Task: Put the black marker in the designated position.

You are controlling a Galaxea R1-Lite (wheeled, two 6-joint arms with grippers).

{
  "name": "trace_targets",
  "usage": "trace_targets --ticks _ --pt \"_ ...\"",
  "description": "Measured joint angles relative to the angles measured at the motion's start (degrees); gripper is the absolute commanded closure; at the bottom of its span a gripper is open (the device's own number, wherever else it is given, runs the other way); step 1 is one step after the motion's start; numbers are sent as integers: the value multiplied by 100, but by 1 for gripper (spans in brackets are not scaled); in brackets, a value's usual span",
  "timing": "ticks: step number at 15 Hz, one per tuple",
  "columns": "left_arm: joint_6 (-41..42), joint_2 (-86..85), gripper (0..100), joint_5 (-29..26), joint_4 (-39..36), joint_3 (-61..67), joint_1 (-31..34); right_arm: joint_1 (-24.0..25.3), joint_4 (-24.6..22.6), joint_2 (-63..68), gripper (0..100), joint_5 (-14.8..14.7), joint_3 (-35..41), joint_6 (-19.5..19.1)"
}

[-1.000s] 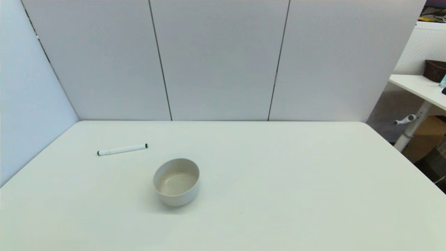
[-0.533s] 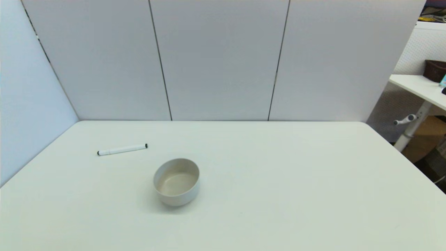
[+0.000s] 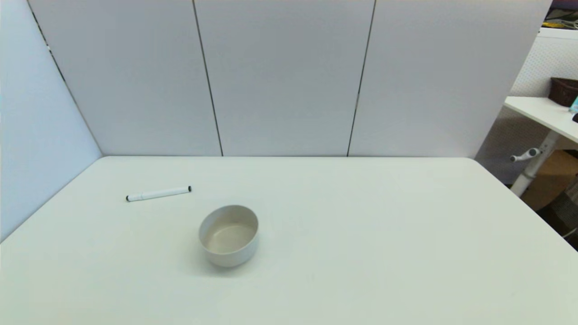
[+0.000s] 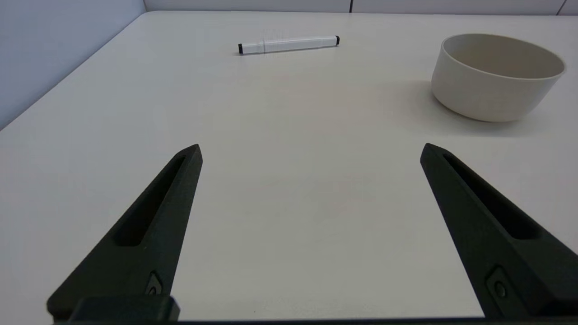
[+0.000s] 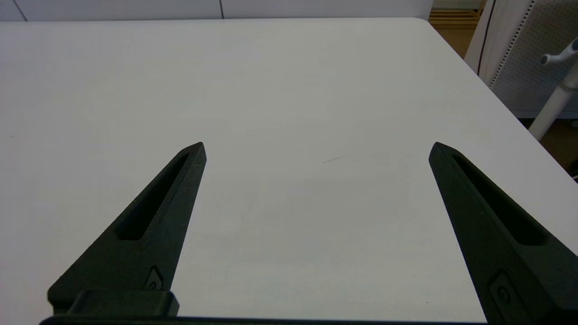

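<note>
The black marker (image 3: 158, 193), a white barrel with black tips, lies flat on the white table at the back left; it also shows in the left wrist view (image 4: 288, 44). A beige bowl (image 3: 229, 234) stands upright and empty nearer the middle, to the marker's right and closer to me (image 4: 496, 76). My left gripper (image 4: 311, 151) is open over bare table, well short of the marker and holding nothing. My right gripper (image 5: 317, 146) is open over the right half of the table, holding nothing. Neither arm appears in the head view.
White partition panels (image 3: 289, 76) close off the back and left of the table (image 3: 361, 253). Past the table's right edge (image 5: 478, 76) stand another desk (image 3: 542, 113) and its white leg (image 5: 557, 99).
</note>
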Motion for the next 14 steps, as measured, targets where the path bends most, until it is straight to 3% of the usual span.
trace_targets --ticks 5,14 --pt "121 1309 0 157 2 -774 22 0 2 0 0 0 0 -4" --pt "568 6225 0 94 27 -3889 39 0 2 0 0 0 0 0"
